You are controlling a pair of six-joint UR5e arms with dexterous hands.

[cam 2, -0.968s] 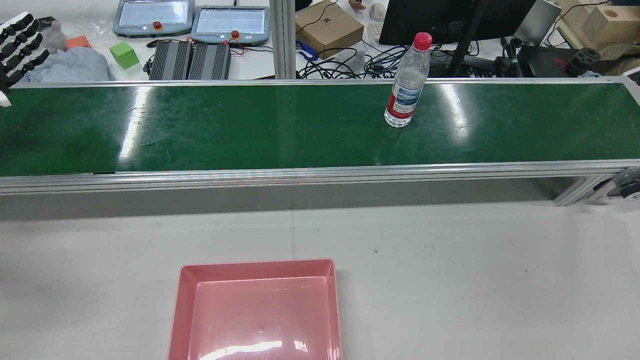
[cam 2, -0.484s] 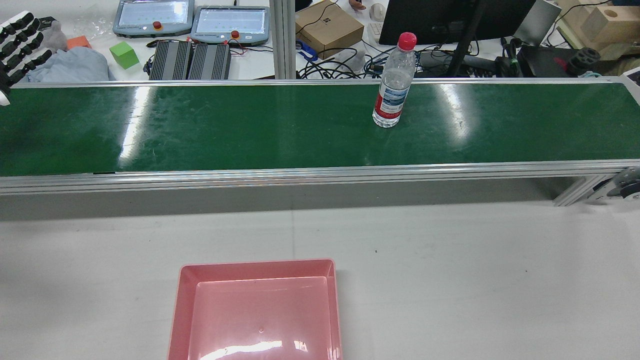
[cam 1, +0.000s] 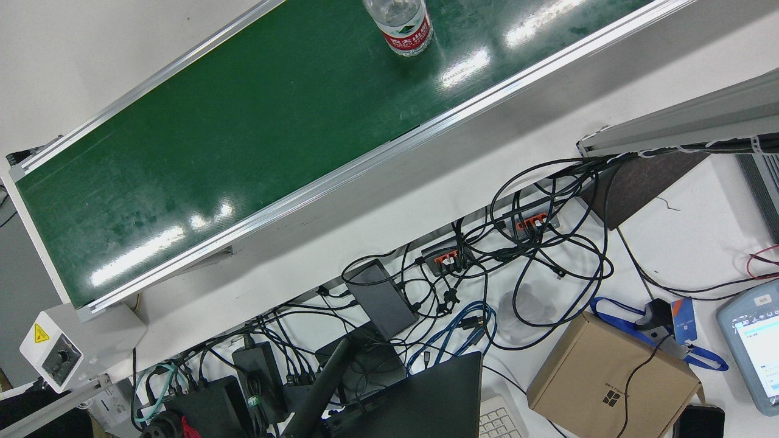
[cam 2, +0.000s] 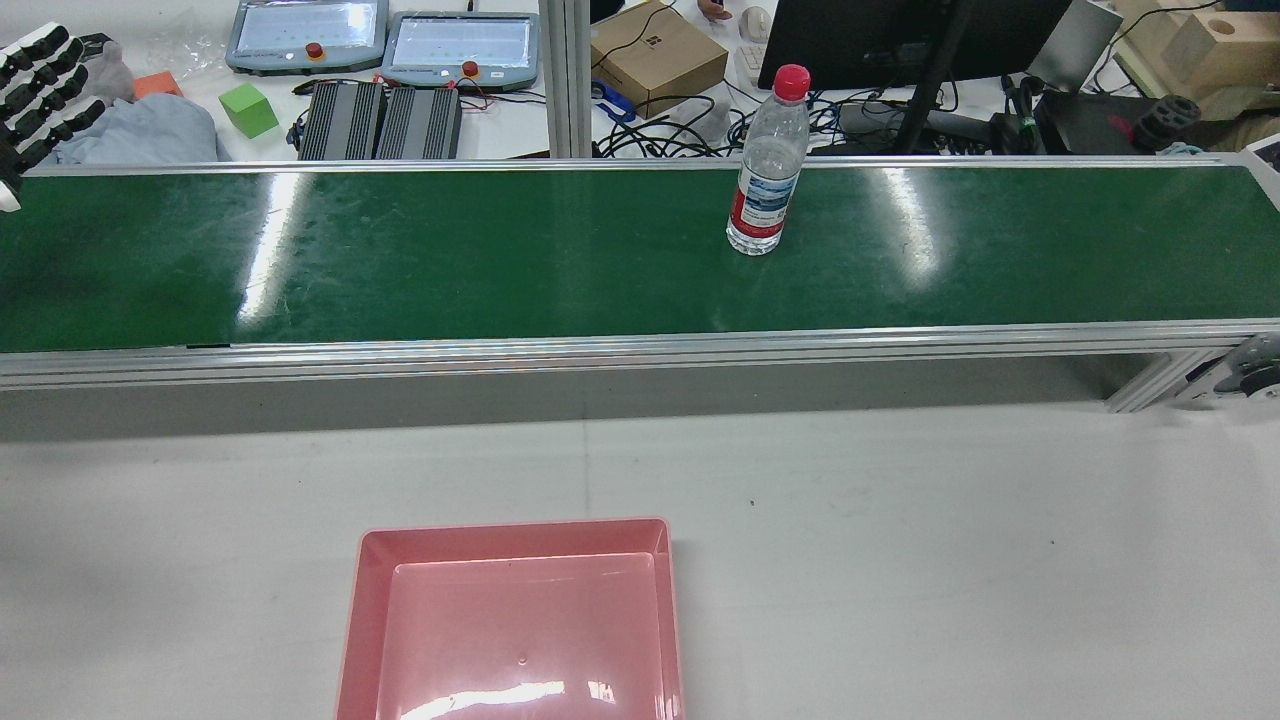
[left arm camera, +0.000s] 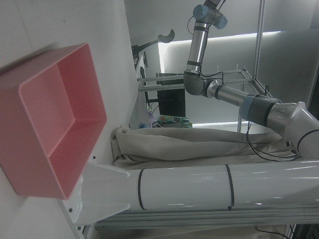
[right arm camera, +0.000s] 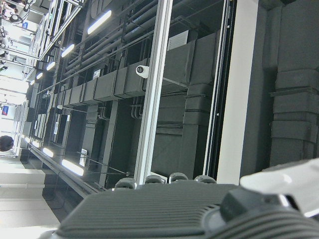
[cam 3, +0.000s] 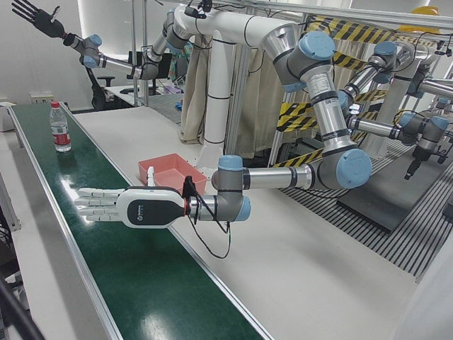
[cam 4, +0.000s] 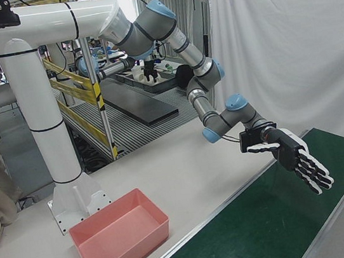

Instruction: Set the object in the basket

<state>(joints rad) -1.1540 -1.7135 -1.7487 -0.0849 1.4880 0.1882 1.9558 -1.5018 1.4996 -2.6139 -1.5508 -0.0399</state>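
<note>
A clear water bottle (cam 2: pixel 765 190) with a red cap and red label stands upright on the green conveyor belt (cam 2: pixel 500 260), right of its middle. It also shows in the front view (cam 1: pixel 401 24) and the left-front view (cam 3: pixel 61 127). The pink basket (cam 2: pixel 515 530) sits empty on the white table in front of the belt. My left hand (cam 3: pixel 131 207) is open, fingers flat, hovering over the belt far from the bottle. It shows at the rear view's left edge (cam 2: pixel 40 90) and in the right-front view (cam 4: pixel 298 159). My right hand (cam 3: pixel 32 14) is open and raised high.
The belt has aluminium side rails (cam 2: pixel 640 345). Behind it lie cables, two teach pendants (cam 2: pixel 460 45), a cardboard box (cam 2: pixel 655 55) and a green cube (cam 2: pixel 247 108). The arms' white pedestal (cam 4: pixel 70 182) stands just in front of the basket.
The bottle has moved left along the belt in the rear view, staying upright. The left hand has barely moved.
</note>
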